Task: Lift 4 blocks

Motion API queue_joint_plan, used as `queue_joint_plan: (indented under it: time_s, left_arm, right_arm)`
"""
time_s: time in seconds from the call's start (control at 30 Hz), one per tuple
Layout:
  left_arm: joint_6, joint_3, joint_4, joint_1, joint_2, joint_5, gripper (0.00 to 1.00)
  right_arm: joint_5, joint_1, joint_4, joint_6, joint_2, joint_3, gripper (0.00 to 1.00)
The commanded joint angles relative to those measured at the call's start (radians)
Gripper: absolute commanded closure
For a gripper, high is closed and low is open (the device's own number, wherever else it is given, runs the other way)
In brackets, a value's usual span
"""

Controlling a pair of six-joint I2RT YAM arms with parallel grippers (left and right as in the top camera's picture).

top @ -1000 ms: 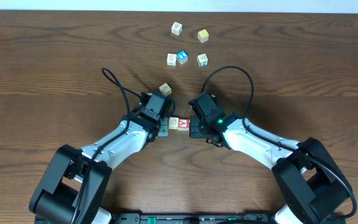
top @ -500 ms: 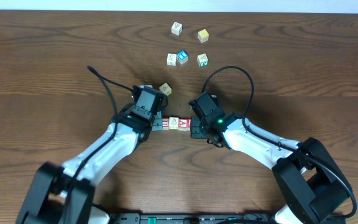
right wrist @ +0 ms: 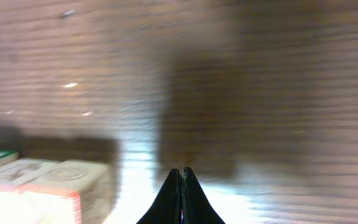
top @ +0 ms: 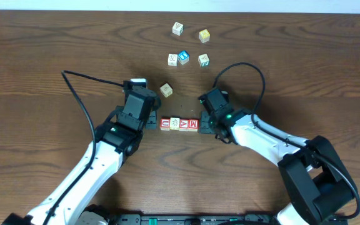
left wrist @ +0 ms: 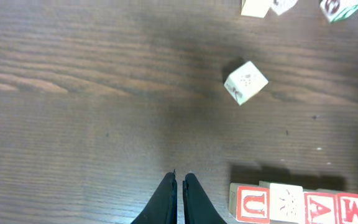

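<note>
Four blocks sit side by side in a row on the table: a red U (top: pixel 165 124), a pale cream one (top: pixel 175 124), a red A (top: pixel 184 124) and a red M (top: pixel 193 124). My left gripper (top: pixel 151 120) is shut and empty just left of the row, raised well above the table. In the left wrist view its closed tips (left wrist: pixel 179 177) hover over bare wood. My right gripper (top: pixel 204 127) is shut and empty at the row's right end. In the right wrist view its tips (right wrist: pixel 181 169) are clear of the blurred end block (right wrist: pixel 48 186).
A loose pale cube (top: pixel 165 90) lies just behind the row, also in the left wrist view (left wrist: pixel 245 81). Further back are a blue-faced cube (top: pixel 183 57), a green-marked cube (top: pixel 203 60) and other cubes (top: pixel 172 59), (top: pixel 177 28), (top: pixel 204 35). Black cables arc over both arms.
Both grippers have drawn back from the ends of the row, the left arm swinging left and away. The row, partly hidden before, now shows all four blocks.
</note>
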Motion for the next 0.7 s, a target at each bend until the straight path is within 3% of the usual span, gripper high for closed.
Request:
queue_joint_plan:
  time_s: [0.0,0.23,0.5,0.6,0.67]
  left_arm:
    - [0.017,0.027,-0.004,0.005,-0.041,-0.056,0.93]
    - [0.057,0.027,-0.021,0.005,-0.181,-0.103,0.93]
    - [0.058,0.027,-0.084,0.005,-0.457,-0.281,0.92]
    - [0.077,0.027,-0.111,0.005,-0.584,-0.323,0.92]
    - [0.084,0.027,-0.126,0.005,-0.696,-0.329,0.90]
  right_arm:
    - [0.020,-0.039,-0.010,-0.037,-0.043,0.020,0.99]
    - [0.080,-0.134,-0.007,-0.156,-0.225,0.020,0.99]
    - [0.089,-0.267,-0.066,-0.343,-0.494,0.020,0.92]
    - [0.099,-0.312,-0.101,-0.387,-0.570,0.020,0.81]
    - [0.136,-0.345,-0.122,-0.391,-0.613,0.019,0.63]
